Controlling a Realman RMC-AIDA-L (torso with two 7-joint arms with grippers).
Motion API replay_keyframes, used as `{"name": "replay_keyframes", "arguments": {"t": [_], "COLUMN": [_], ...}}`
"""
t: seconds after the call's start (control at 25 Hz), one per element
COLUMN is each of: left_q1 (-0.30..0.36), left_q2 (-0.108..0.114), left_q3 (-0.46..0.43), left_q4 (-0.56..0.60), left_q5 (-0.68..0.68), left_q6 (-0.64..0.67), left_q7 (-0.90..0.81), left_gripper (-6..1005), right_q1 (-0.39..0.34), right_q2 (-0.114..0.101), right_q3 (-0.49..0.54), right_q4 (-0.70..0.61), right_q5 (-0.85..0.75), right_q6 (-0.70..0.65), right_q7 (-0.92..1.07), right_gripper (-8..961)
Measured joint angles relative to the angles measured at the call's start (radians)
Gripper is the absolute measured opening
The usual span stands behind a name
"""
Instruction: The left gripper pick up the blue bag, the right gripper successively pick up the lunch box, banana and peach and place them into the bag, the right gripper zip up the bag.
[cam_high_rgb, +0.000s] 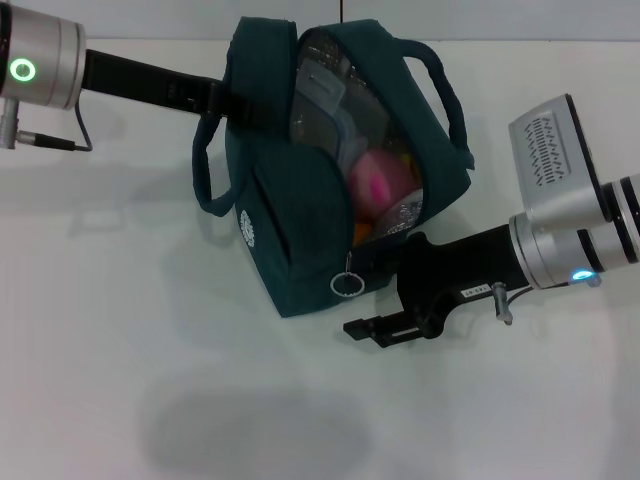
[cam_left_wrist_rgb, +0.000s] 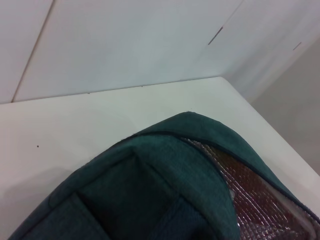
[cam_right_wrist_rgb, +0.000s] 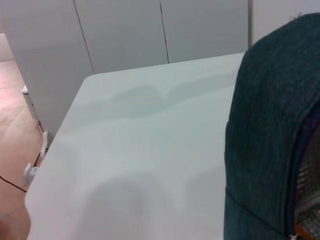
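In the head view the blue bag stands on the white table, its top gaping so the silver foil lining shows. Inside lie the peach, pink and round, and above it the clear lunch box; a sliver of yellow beside the peach may be the banana. The left gripper reaches in from the left and meets the bag's upper edge by a handle; whether its fingers clamp the fabric I cannot tell. The right gripper sits low beside the bag's front corner, just past the ring zip pull, fingers part open around nothing.

The left wrist view shows teal fabric and foil up close, with white tabletop and wall beyond, no contents.

The right wrist view shows the bag's side and bare tabletop.
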Motion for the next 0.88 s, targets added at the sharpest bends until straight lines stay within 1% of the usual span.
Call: {"name": "replay_keyframes", "arguments": {"t": [0.24,0.44,0.68,0.72,0.8,0.88], "left_q1": [-0.001,0.002,0.003,0.003,0.000,-0.001], "left_q2": [0.000,0.000,-0.001,-0.001,-0.001,-0.001], "left_q3": [0.000,0.000,0.000,0.000,0.000,0.000], "left_q4": [0.000,0.000,0.000,0.000,0.000,0.000], "left_q5": [0.000,0.000,0.000,0.000,0.000,0.000], "left_q6": [0.000,0.000,0.000,0.000,0.000,0.000], "left_q7": [0.000,0.000,0.000,0.000,0.000,0.000], "left_gripper": [47,47,48,48,48,48], "right_q1": [0.001,-0.002,-0.001,-0.001,0.001,0.002], "right_q2": [0.000,0.000,0.000,0.000,0.000,0.000], "right_q3": [-0.001,-0.010,-0.082,-0.082,-0.138,-0.146], "right_q4": [0.000,0.000,-0.006,-0.006,-0.009,-0.010], "right_q5": [0.005,0.042,0.088,0.088,0.121,0.124], "right_q6": [0.023,0.059,0.115,0.115,0.140,0.144], "right_q7": [0.000,0.001,-0.003,-0.003,0.000,0.000], "right_gripper": [554,548,541,512,454,396]}}
